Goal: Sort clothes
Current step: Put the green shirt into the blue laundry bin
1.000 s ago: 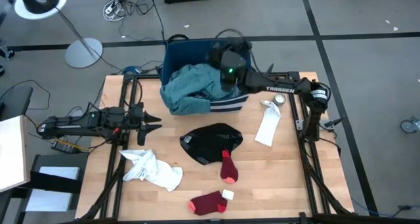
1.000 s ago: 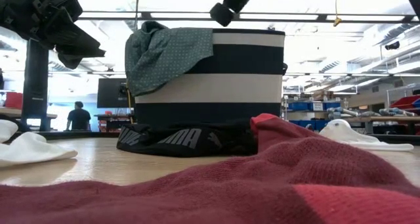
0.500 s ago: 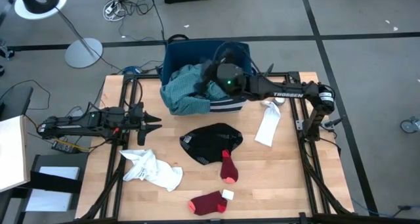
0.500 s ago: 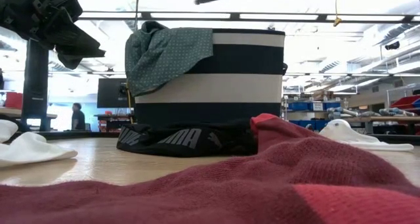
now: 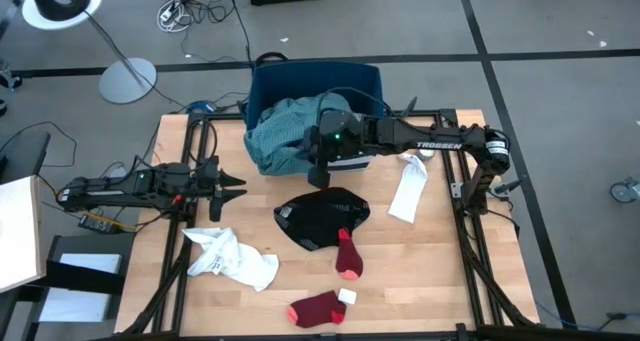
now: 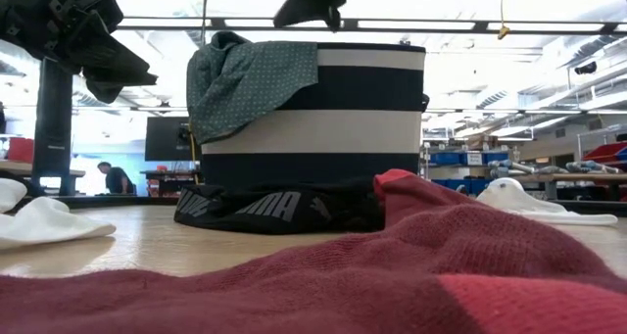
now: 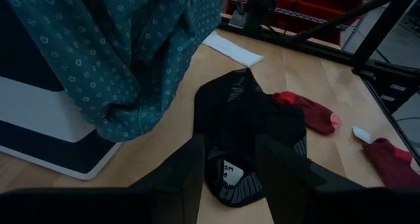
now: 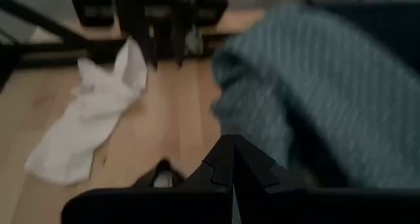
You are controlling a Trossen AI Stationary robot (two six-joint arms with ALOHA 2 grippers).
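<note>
A teal patterned garment [image 5: 285, 133] lies in the navy bin [image 5: 300, 73] and hangs over its near left wall [image 6: 245, 84]. A black garment [image 5: 322, 217] lies flat on the table in front of the bin. Two red socks [image 5: 347, 253] [image 5: 318, 309], a white garment [image 5: 235, 259] and a white patterned piece [image 5: 408, 191] also lie on the table. My right gripper [image 5: 318, 173] is shut and empty, in the air over the bin's near wall and the teal garment's hanging part [image 8: 315, 86]. My left gripper [image 5: 235, 186] is open and empty at the table's left, above the board.
The striped bin wall [image 6: 323, 109] stands upright at the table's far middle. Metal frame rails [image 5: 190, 211] run along the table's left and right sides. A floor lamp base [image 5: 127, 79] and cables lie beyond the far left corner. A person [image 6: 113, 177] stands far behind.
My right gripper has gone from above the bin's inside toward the table's near edge and a little left, and now hangs over the bin's near wall. The clothes and my left arm have kept still.
</note>
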